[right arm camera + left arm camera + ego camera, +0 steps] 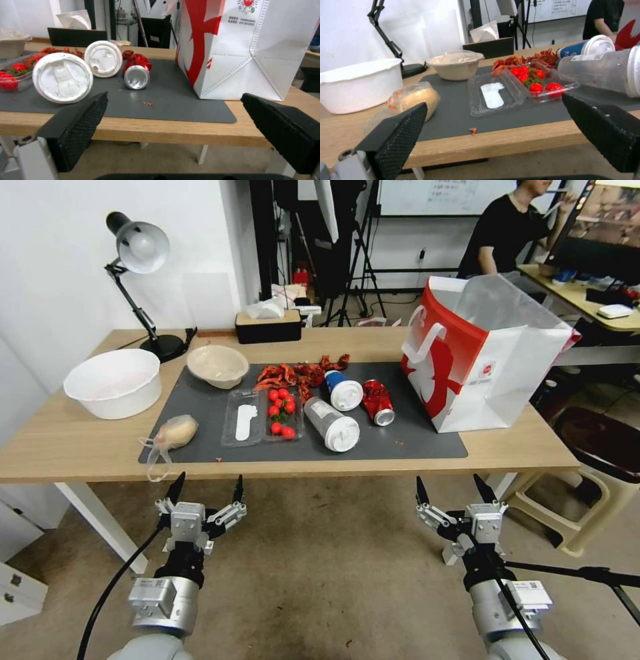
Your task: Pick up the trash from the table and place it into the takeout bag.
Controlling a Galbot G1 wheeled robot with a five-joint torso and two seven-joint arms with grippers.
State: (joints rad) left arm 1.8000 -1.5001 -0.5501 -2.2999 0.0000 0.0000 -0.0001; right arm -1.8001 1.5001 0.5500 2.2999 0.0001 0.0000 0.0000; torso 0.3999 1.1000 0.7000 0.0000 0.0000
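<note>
White wall (pixel 60 280), brown floor (pixel 320 580), black desk lamp (pixel 137 253), tripods (pixel 360 260) behind.

- The table (pixel 87 447) before me is long light wood with a dark grey mat (pixel 427 443).
- The takeout bag (pixel 507 380) stands open on the mat's right end, white with a red side.
- A crushed red can (pixel 377 402) lies just left of the bag.
- A blue cup (pixel 343 390) and a clear cup (pixel 331 424) lie on their sides, white lids toward me.
- A beige bowl (pixel 217 365) sits upright at the mat's far left.
- A knotted clear bag (pixel 171 435) with a beige lump rests on the mat's near left corner.
</note>
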